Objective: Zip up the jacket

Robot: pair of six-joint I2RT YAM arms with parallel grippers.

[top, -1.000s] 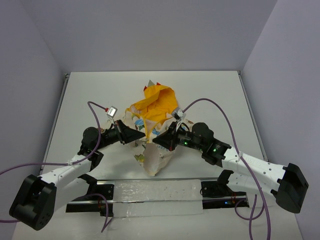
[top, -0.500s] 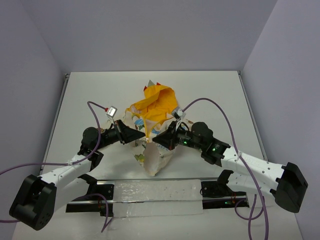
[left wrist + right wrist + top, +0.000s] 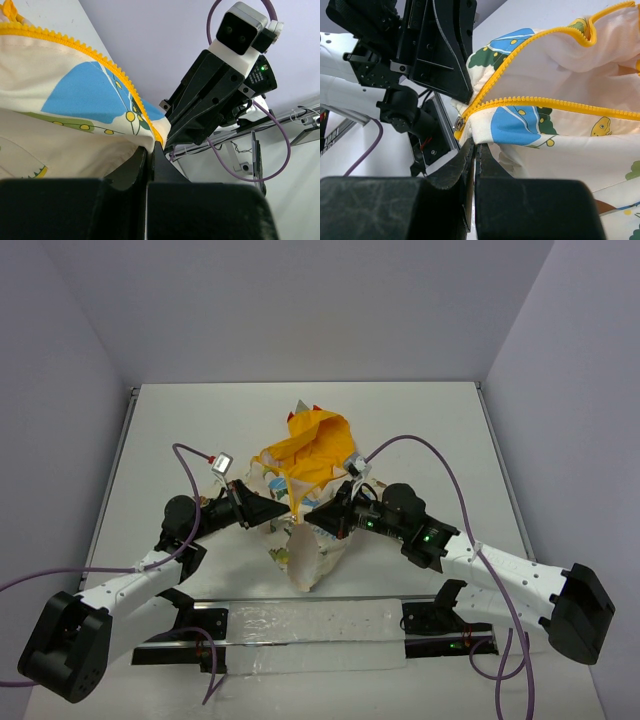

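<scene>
The jacket (image 3: 300, 475) lies bunched mid-table, cream with cartoon prints, its yellow-orange lining and hood facing up. My left gripper (image 3: 287, 512) is shut on the jacket's cream front edge beside the yellow zipper teeth (image 3: 107, 65), as the left wrist view (image 3: 150, 149) shows. My right gripper (image 3: 310, 519) is shut on the facing front edge, just below the metal zipper slider (image 3: 459, 123), as the right wrist view (image 3: 475, 146) shows. The two grippers meet tip to tip at the low end of the zipper. The yellow zipper (image 3: 530, 102) runs open up and to the right.
A clear plastic strip (image 3: 310, 625) lies along the near table edge between the arm bases. Purple cables (image 3: 430, 455) loop off both wrists. White walls close the table at the back and sides.
The left gripper has stayed still; the right gripper has edged up and left toward the left one. The jacket has hardly moved.
</scene>
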